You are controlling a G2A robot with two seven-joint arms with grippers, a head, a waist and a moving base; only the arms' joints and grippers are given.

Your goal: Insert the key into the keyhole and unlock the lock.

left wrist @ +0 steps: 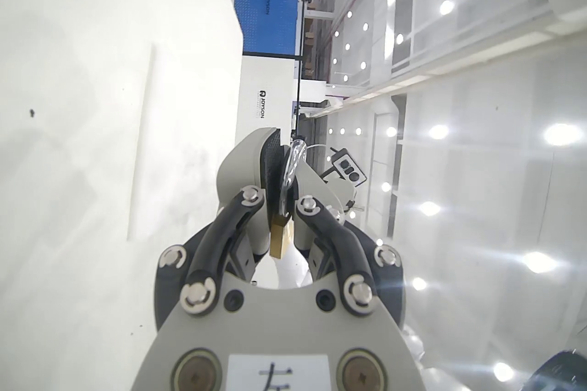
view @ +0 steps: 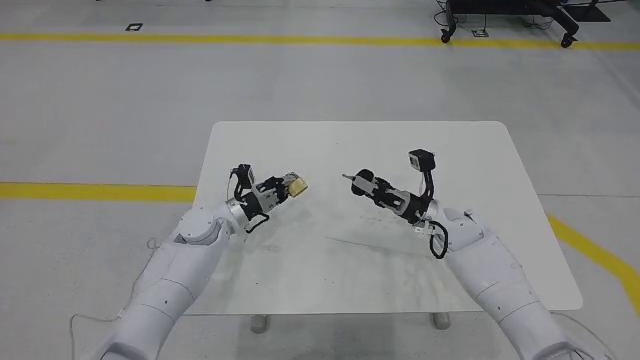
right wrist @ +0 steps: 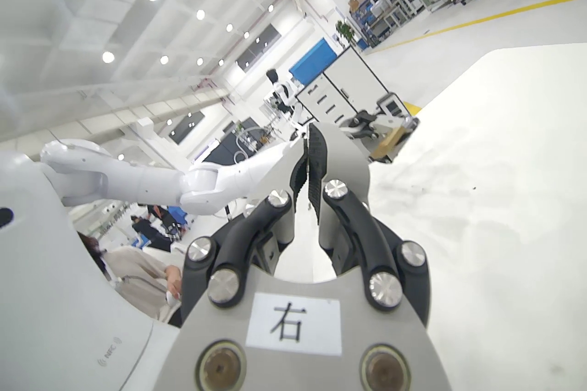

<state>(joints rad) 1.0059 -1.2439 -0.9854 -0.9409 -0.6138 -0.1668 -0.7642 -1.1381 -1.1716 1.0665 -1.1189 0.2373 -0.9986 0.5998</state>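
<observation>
Starting at the left of the top view, the left gripper [view: 272,195] hangs above the white table [view: 330,270], its fingers clamped on the padlock [view: 294,187], which shows brass at the gripper's tip, toward mid-frame. Its wrist view shows the pads pinching the steel shackle [left wrist: 292,163], with the brass body [left wrist: 279,238] visible through the gap between the finger links. I judge the lock small but dense, rigid and smooth-sided. Held by the thin shackle alone it could swivel when pushed, so a hold across the flat brass faces would resist better.

Right of centre, apart from the lock with bare table between them, the right gripper [view: 360,183] is closed on the key [view: 347,176], a thin metal blade poking toward the padlock. The key looks light, stiff and slippery, best pinched flat across its bow.

I cannot make out the keyhole. In the right wrist view the closed fingers [right wrist: 316,163] hide nearly all of the key, so the blade's orientation cannot be told.
</observation>
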